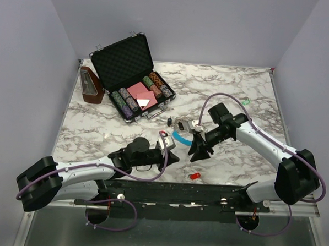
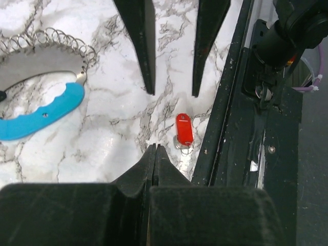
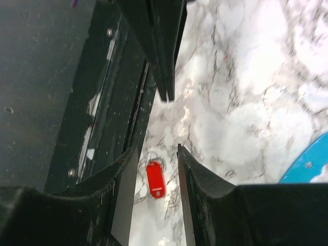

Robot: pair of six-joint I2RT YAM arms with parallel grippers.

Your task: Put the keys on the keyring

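Note:
A red key (image 1: 195,176) lies flat on the marble near the table's front edge, its small metal loop beside it (image 2: 184,129). The keyring (image 1: 179,136) lies just behind it: a silver coil (image 2: 51,38) joined to a curved blue section (image 2: 41,110). My right gripper (image 1: 199,153) hangs above the key, open and empty. Through its gap the red key (image 3: 155,179) shows on the table between the fingertips (image 3: 180,154). My left gripper (image 2: 154,148) is shut on nothing, left of the key, tips pointing toward it. A blue key is not in view.
An open black case (image 1: 110,62) with poker chips stands at the back left, a brown wedge-shaped object (image 1: 92,86) beside it. A small greenish tag (image 1: 246,100) lies at the back right. The black front rail (image 1: 205,191) runs right below the red key.

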